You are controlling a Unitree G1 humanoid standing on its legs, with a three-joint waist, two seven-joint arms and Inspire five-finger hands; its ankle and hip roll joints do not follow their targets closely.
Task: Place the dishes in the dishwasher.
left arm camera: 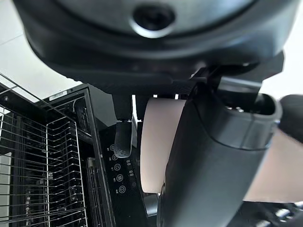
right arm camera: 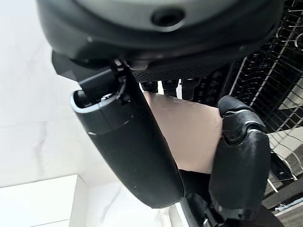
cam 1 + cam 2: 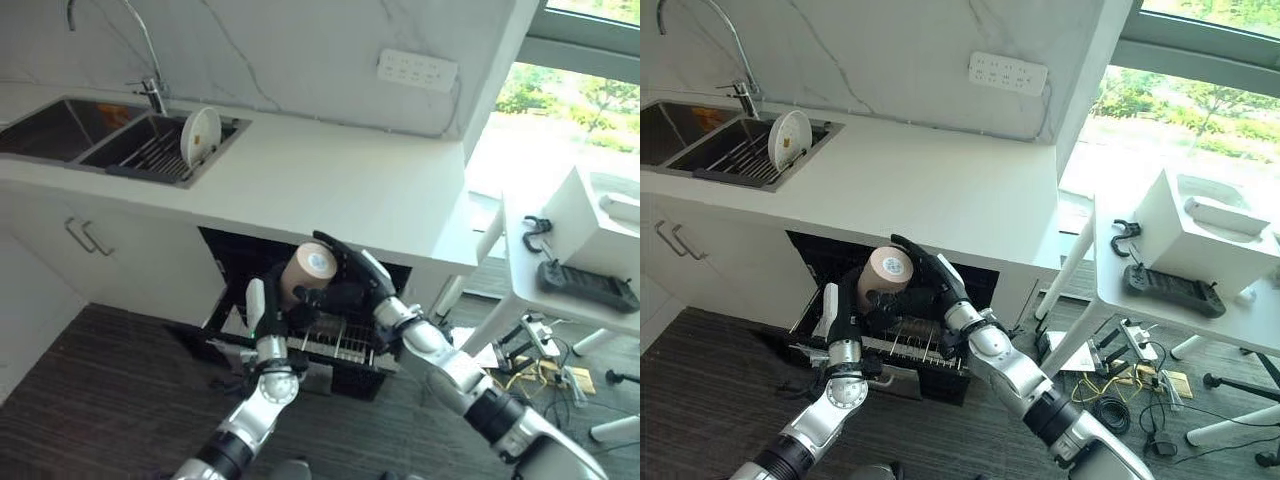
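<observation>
Above the pulled-out dishwasher rack (image 3: 335, 345), the left hand holds 1 tan cup.

Right hand (image 3: 350, 275) has its fingers and thumb open at the tan cup (image 3: 307, 272); left hand (image 3: 285, 310) curls against the cup from below, its thumb across the cup's side in the wrist view. The cup is not yet in the rack. 1 white plate (image 3: 200, 134) stands in the sink (image 3: 60, 130), so at least 2 dishes remain.

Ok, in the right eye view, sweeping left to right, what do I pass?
Faucet → white plate standing in the sink → left hand → tan cup → right hand → wall socket strip → white box on the side table.
</observation>
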